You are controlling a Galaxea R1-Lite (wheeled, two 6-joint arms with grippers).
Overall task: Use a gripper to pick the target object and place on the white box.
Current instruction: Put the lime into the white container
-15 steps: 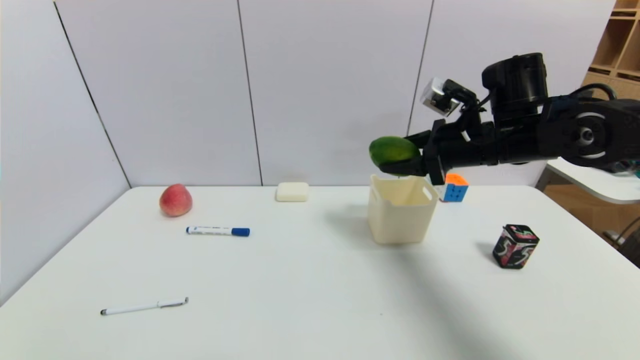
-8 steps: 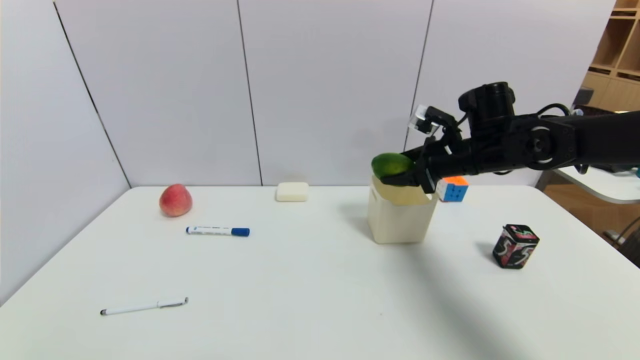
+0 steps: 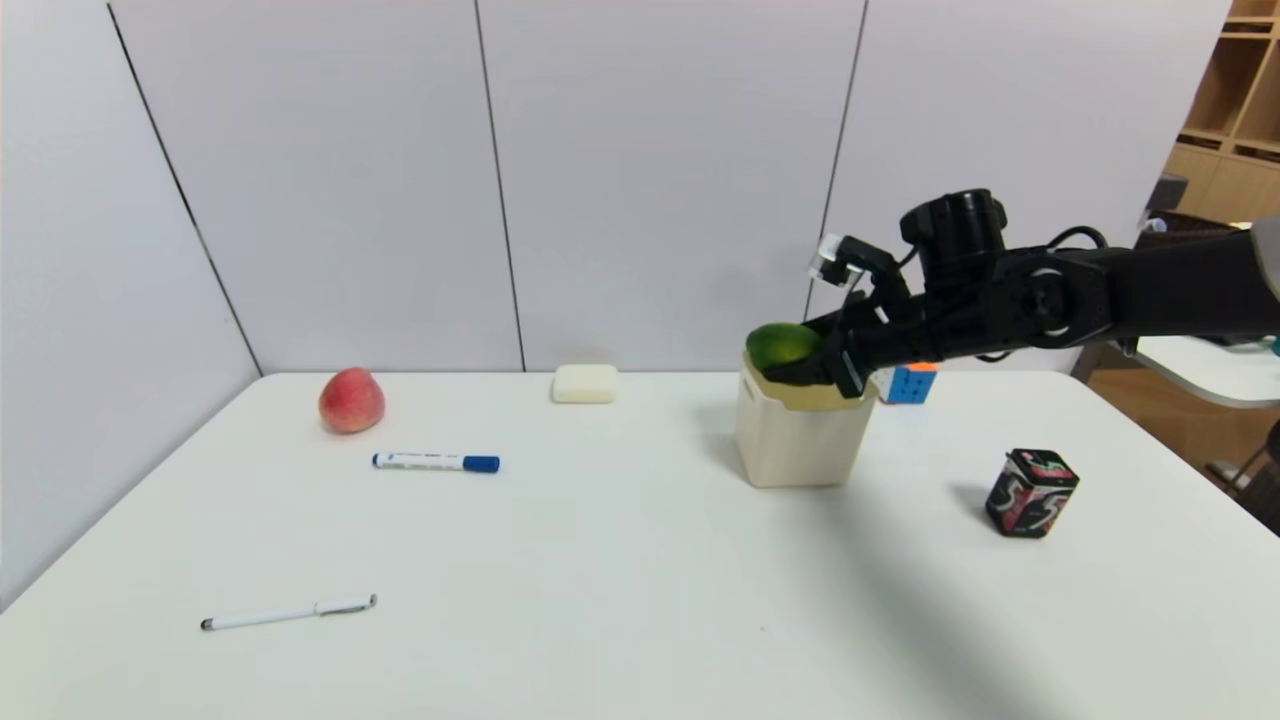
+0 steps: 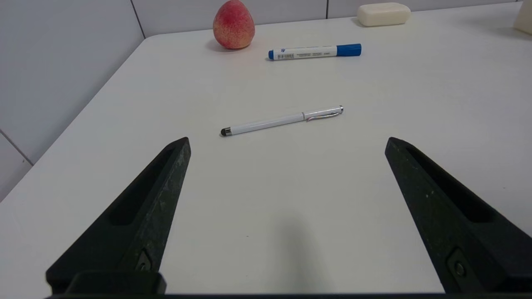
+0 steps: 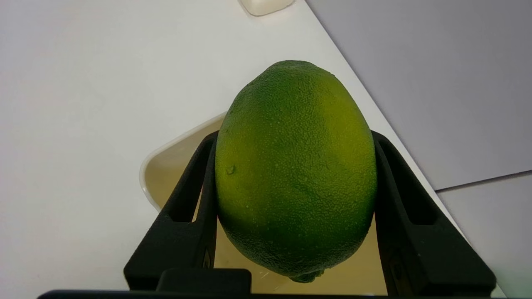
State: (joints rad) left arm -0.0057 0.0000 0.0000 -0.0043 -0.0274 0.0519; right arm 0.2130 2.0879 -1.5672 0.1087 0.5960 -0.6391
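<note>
Evidently the right gripper (image 3: pixel 800 362) clamped the green citrus (image 3: pixel 783 344) just above the white box (image 3: pixel 800 440), poised for release.

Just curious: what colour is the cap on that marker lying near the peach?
Blue, on the marker; the left wrist view shows it best.

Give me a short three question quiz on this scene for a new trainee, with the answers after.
1. True or false: the right gripper is shut on the green fruit.
2. What is the fruit above: A the white box, B the peach, C the blue marker?
3. The left gripper stands ____ over the table, near the white pen.

Key: 1 true; 2 A; 3 open.
</note>
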